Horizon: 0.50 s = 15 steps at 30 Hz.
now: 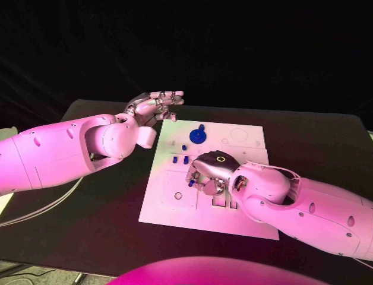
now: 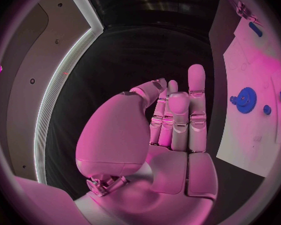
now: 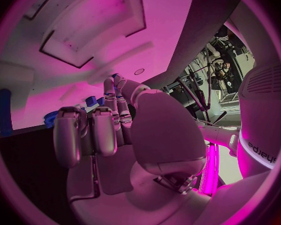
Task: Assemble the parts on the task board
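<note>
The white task board (image 1: 174, 199) lies in the middle of the table. A blue gear (image 1: 198, 135) sits near its far edge, with small blue parts (image 1: 180, 159) just in front of it. My right hand (image 1: 211, 172) is over the board's middle, fingers bent, well above the surface. In the right wrist view a speck of blue (image 3: 115, 76) shows at the fingertips (image 3: 109, 87); whether it is pinched I cannot tell. The gear (image 3: 50, 119) lies beyond them. My left hand (image 1: 157, 105) hovers by the board's far-left corner, fingers straight (image 2: 178, 110), holding nothing; its wrist view shows the gear (image 2: 245, 100).
The board has cut-out slots (image 1: 225, 202) near its front and round outlines (image 1: 238, 135) at the far right. Black table (image 1: 323, 142) surrounds it on all sides. A blue peg (image 3: 5, 119) lies on the board in the right wrist view.
</note>
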{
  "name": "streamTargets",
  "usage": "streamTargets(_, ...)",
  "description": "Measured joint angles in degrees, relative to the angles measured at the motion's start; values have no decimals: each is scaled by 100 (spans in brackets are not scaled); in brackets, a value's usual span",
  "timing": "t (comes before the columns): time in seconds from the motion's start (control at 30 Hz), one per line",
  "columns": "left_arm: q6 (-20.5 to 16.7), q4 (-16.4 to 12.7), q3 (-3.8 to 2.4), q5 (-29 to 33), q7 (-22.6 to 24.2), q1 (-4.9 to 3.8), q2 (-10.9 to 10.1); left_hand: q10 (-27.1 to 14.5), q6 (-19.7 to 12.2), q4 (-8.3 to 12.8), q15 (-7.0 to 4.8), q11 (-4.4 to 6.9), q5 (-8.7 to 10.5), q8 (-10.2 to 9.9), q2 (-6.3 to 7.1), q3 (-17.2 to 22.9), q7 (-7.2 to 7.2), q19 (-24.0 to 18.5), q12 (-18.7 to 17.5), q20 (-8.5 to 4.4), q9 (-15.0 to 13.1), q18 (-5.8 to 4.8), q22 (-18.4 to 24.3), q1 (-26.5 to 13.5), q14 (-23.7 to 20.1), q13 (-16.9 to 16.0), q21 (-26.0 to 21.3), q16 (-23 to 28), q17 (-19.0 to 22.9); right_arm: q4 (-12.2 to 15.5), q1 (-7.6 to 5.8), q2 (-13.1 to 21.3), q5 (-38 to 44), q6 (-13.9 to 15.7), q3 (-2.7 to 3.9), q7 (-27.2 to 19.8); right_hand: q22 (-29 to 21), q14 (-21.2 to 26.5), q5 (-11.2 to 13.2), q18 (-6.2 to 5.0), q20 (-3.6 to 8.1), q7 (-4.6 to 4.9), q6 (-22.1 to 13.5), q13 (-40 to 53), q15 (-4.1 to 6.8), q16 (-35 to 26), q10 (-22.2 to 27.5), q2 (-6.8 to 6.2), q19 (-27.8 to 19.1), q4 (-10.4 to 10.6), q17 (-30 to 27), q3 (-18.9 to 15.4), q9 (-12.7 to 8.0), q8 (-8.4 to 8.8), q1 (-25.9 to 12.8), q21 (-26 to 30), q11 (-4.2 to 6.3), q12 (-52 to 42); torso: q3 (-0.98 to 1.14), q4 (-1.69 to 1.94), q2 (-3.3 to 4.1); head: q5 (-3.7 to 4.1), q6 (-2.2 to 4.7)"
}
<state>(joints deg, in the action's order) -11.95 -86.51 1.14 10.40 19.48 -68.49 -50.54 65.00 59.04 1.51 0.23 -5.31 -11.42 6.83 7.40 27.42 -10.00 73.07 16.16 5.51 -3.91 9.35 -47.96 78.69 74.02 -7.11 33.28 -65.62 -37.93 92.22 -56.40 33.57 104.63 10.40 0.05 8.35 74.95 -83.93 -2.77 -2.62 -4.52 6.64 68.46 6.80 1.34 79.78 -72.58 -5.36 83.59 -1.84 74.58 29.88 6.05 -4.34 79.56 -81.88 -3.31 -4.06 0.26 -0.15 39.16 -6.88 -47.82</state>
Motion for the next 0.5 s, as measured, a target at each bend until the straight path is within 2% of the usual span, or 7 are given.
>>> streamTargets(0.4,21,-1,0,-22,-25,0,-3,0,0,16,7,0,0,0,0,-16,0,0,0,0,0,0,-1,0,-32,1,0,0,17,-52,-7,-63,17,-94,-25,-7,-1,0,2,0,0,5,-6,-9,0,0,-3,-1,0,-17,-3,17,-2,-23,-1,0,-5,1,-3,1,-2,-13,-31)
streamTargets(0.43,23,-1,0,-25,-27,0,-3,0,0,16,-1,0,0,0,0,-16,0,0,0,0,0,0,-1,0,-40,1,0,0,17,-59,-6,-68,19,-101,-30,-6,-1,0,1,0,0,55,-56,-28,0,0,49,-32,0,-16,-24,16,-3,-4,-32,1,-40,31,-3,1,-3,-13,-32)
streamTargets(0.5,26,-1,0,-32,-31,0,-4,0,-1,16,-1,0,0,0,0,-16,-1,0,0,0,0,0,-1,0,-40,1,0,0,17,-72,-6,-76,20,-110,-35,-1,-11,-10,-32,0,-65,166,-302,-94,-78,-48,317,-160,-66,37,-111,-36,-42,51,-162,97,-103,45,-3,1,-3,-14,-32)
